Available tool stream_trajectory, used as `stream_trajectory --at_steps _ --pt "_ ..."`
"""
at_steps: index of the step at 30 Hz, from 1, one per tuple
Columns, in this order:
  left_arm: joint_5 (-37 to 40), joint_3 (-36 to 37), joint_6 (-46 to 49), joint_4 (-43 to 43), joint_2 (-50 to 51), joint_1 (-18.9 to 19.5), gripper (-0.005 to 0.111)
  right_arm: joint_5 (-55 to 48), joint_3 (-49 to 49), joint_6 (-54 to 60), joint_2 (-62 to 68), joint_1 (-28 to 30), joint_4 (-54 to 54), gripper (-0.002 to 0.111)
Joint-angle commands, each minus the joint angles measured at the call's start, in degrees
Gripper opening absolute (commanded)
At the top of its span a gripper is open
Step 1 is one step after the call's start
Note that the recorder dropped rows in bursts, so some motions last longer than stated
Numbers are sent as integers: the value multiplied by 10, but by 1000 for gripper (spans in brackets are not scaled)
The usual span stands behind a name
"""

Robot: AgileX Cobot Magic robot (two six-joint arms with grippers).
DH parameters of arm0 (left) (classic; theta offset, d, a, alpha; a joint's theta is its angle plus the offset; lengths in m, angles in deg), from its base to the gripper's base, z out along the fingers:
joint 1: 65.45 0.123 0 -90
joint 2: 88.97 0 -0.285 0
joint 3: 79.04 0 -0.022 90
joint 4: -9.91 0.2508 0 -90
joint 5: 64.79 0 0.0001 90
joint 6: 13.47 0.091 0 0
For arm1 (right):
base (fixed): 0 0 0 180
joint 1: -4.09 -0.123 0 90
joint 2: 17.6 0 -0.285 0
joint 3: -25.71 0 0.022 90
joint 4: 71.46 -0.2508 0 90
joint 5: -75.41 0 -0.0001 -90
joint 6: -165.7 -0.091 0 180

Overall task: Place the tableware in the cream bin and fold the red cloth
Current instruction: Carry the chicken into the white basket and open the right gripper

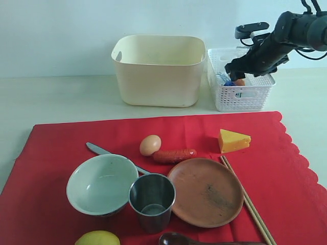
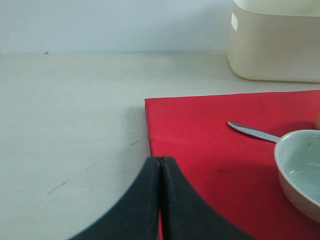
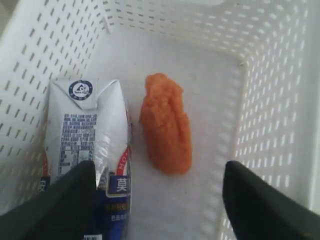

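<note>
On the red cloth (image 1: 286, 168) lie the pale green-white bowl (image 1: 102, 184), steel cup (image 1: 152, 200), round brown plate (image 1: 206, 191), wooden chopsticks (image 1: 248, 200), metal knife (image 1: 99, 149) and, at the front edge, the dark brown spoon (image 1: 176, 239). The cream bin (image 1: 158, 69) stands behind the cloth. My right gripper (image 1: 236, 67) hangs open over the white lattice basket, its fingers wide apart with nothing between them. My left gripper (image 2: 160, 160) is shut and empty, well above the cloth's left edge (image 2: 148, 130), with the knife (image 2: 252, 131) and bowl (image 2: 300, 170) ahead of it.
The white lattice basket (image 1: 245, 97) right of the bin holds a blue-white milk carton (image 3: 90, 135) and an orange food piece (image 3: 166, 122). An egg (image 1: 150, 145), sausage (image 1: 174, 155), cheese wedge (image 1: 234, 140) and lemon (image 1: 97, 238) lie on the cloth.
</note>
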Motion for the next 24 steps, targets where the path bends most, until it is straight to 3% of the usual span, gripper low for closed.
stream_trajectory --at_steps 1,5,8,14,19,24 --pt "-6 1 -1 -2 -3 1 0 -15 -4 2 -23 2 7 72" --pt "-6 1 -1 -2 -3 1 0 -34 -4 -15 -40 2 7 71" --pt "-6 1 -1 -2 -3 1 0 -54 -4 -34 -55 2 8 63" --pt "-6 1 -1 -2 -3 1 0 -110 -4 -53 -89 2 8 36" --pt "-6 1 -1 -2 -3 1 0 -174 0 -49 -112 2 13 1" --pt "-6 1 -1 -2 -3 1 0 -161 58 -54 -147 2 32 0"
